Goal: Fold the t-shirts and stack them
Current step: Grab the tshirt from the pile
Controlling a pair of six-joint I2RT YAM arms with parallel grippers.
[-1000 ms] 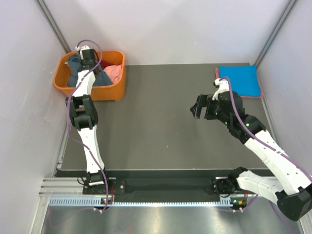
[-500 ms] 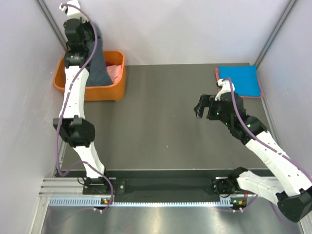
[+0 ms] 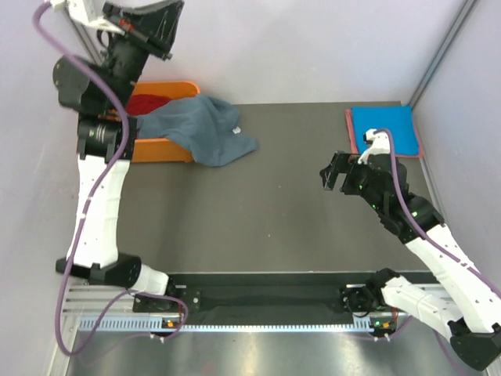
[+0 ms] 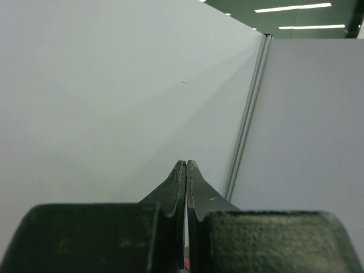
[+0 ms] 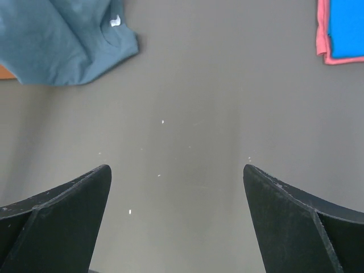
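Up went my left claw (image 4: 186, 164), pinched together on nothing I can see; the grey-blue shirt (image 3: 200, 129) now sprawls from the basket (image 3: 164, 149) onto the table (image 3: 274, 211). Limp, light cloth: pinch its shoulders. Right claw (image 5: 176, 170) gapes wide.

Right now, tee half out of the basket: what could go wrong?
The grey-blue tee lies bunched, one end over the rim of the orange basket: a pull could drag the basket.
The left gripper is shut, high by the wall, off the cloth: coming down it could hit the basket.
The open right gripper hovers near the folded blue tee: a sweep might shift it.
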